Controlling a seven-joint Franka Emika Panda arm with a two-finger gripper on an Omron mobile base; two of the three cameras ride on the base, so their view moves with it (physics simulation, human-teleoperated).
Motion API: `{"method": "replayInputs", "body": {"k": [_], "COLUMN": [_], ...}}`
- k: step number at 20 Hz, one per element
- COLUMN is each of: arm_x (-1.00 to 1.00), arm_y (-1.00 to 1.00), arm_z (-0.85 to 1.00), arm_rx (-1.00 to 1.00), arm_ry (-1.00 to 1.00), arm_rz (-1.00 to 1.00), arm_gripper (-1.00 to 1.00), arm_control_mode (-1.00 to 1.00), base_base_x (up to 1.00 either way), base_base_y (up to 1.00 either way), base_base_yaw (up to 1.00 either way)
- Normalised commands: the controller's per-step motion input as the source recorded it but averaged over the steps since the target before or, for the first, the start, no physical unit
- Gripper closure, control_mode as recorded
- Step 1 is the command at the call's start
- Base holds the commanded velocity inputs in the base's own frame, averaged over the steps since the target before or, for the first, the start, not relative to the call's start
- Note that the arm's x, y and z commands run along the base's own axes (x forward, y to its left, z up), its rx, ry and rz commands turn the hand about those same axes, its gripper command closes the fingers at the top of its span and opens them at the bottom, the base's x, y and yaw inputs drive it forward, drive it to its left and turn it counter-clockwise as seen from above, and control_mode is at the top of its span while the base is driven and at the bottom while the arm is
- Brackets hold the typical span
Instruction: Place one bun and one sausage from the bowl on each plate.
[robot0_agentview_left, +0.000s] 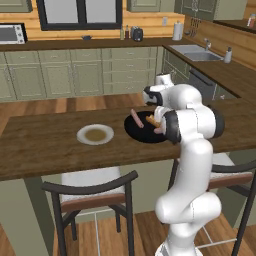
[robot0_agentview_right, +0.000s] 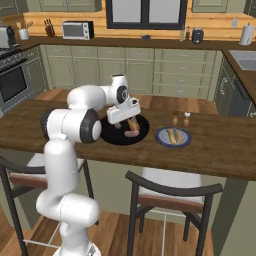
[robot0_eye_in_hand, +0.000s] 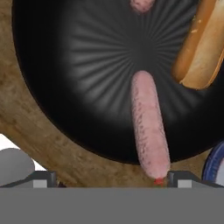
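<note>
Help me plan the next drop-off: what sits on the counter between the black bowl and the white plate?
Nothing. In the left base view, only bare wood counter separates the bowl from the white plate.

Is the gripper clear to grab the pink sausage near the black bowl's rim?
Probably yes. The gripper hangs open over the wide black bowl, and the pink sausage lies bare. The tan bun sits apart from it, so nothing blocks the way.
</note>
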Motion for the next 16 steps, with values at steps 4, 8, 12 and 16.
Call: {"method": "replayInputs", "body": {"k": [4, 8, 12, 16], "arm_x": [0.26, 0.33, 0.37, 0.03], "arm_y": [0.00, 0.00, -0.13, -0.19], "arm_z": [-0.30, -0.14, -0.26, -0.31], "arm_rx": [-0.01, 0.00, -0.01, 0.00], "arm_ry": [0.02, 0.00, 0.00, 0.00], "arm_rz": [-0.02, 0.00, 0.00, 0.00], "arm_gripper": [-1.00, -1.00, -1.00, -1.00], "arm_control_mode": [-1.00, -1.00, -1.00, -1.00], "base_base_x": [0.00, 0.00, 0.00, 0.00], "base_base_y": [0.00, 0.00, 0.00, 0.00], "base_base_yaw": [0.00, 0.00, 0.00, 0.00]}}
